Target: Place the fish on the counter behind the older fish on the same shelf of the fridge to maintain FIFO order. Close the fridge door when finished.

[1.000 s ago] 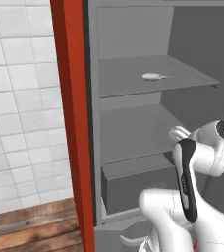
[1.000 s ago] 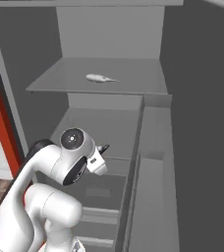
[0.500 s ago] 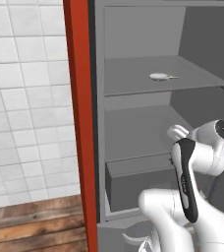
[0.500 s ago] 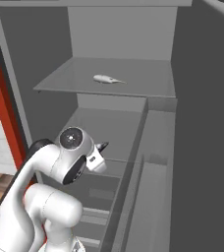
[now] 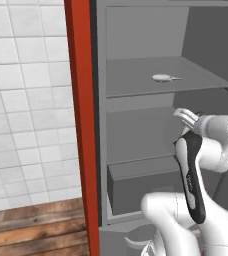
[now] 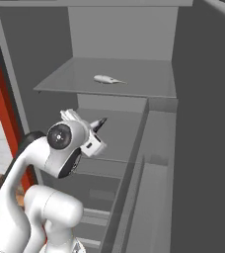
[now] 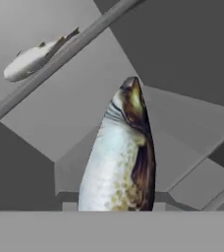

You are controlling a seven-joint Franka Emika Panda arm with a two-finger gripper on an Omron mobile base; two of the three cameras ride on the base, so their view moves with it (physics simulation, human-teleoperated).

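The fish [image 7: 121, 157] is cut off at its lower end (tail unseen), hiding the jaws.

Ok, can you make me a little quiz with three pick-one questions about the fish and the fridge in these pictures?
1. Where is the older fish?
A. on the shelf inside the fridge
B. on the wooden floor
C. in the grey drawer

2. How many fish can you see in the hand view?
A. one
B. two
C. four

3. What is the gripper doing?
A. hanging open with nothing in it
B. shut on the fish
C. pulling the drawer out

Answers: 1 A, the pale fish lies on the flat grey panel in both base views. 2 B, one is close up between the fingers and one is pale on the shelf edge above. 3 B, the dark-backed fish sticks straight out from the hand, below the shelf.
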